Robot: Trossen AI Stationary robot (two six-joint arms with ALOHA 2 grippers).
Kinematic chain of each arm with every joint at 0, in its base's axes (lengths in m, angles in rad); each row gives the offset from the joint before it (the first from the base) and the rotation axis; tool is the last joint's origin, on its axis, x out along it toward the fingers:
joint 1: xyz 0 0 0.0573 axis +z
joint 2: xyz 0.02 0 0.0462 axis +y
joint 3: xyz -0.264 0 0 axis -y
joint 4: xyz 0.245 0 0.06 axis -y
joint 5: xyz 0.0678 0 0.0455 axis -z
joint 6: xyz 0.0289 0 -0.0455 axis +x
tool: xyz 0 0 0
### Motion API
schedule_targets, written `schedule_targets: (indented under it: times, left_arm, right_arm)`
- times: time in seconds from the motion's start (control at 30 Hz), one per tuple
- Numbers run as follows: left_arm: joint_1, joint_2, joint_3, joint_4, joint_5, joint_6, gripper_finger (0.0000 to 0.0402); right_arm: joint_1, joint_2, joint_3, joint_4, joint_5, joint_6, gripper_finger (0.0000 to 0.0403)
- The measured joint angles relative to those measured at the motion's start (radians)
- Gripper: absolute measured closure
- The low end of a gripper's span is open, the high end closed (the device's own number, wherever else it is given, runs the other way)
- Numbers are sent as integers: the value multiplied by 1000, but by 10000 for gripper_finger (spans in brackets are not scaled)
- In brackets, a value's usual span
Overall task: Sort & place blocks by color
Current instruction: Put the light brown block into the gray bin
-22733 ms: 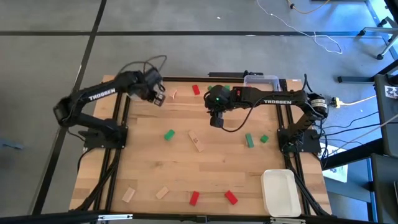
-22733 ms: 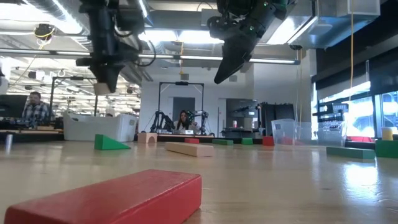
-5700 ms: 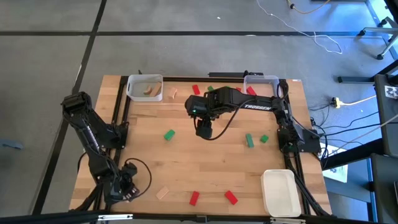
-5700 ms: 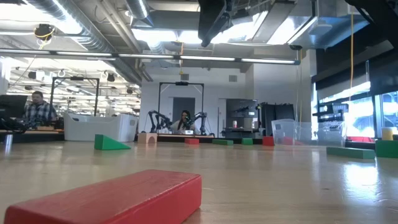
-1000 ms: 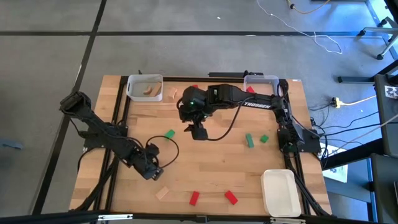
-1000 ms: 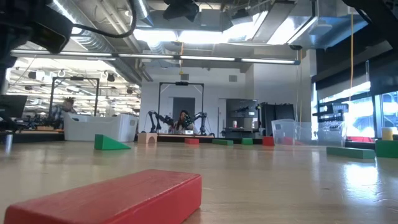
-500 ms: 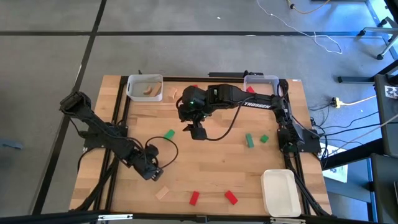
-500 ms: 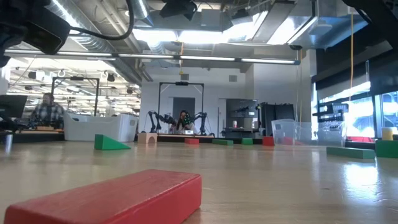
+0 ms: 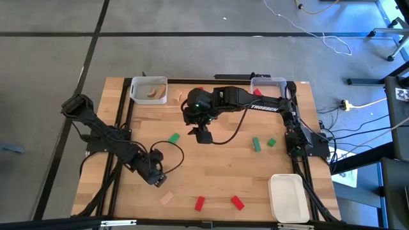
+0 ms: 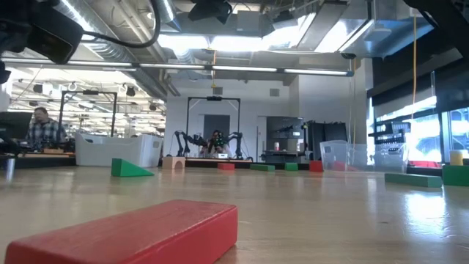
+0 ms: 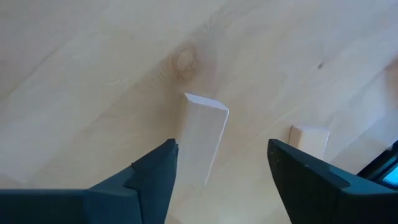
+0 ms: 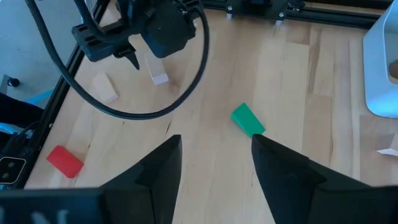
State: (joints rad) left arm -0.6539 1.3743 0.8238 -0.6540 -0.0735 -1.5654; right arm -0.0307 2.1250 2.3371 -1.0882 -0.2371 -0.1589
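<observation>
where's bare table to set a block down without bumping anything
Widest bare patch: mid-table, between the green blocks on the right, the red blocks along the near edge and the left end effector. Crowded: the far edge by the bins and right end effector, and around the tan block.

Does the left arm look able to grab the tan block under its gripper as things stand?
Probably yes: the left gripper hangs open over the tan block, one finger on each side, and nothing lies between them.
</observation>
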Motion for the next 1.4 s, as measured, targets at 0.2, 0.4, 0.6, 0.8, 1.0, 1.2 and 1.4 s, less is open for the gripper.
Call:
schedule_targets:
  times: [0.2,0.4,0.6,0.8,1.0,1.2,1.4]
  left_arm:
    - [-7,12,0,1,-14,63,153]
    - [-7,123,-2,10,-3,60,153]
    - [-7,191,-2,17,-3,50,153]
    - [-6,228,-2,32,-7,25,153]
    - [-6,265,2,64,-11,21,157]
    - [14,267,1,69,10,-4,216]
    - [18,267,0,66,25,0,282]
  right_arm:
    - [0,0,0,0,0,0,208]
    - [0,0,0,0,0,0,208]
    - [0,0,0,0,0,0,208]
    - [0,0,0,7,0,0,208]
    - [0,0,0,7,0,0,208]
    - [0,0,0,7,0,0,208]
    - [0,0,0,7,0,0,208]
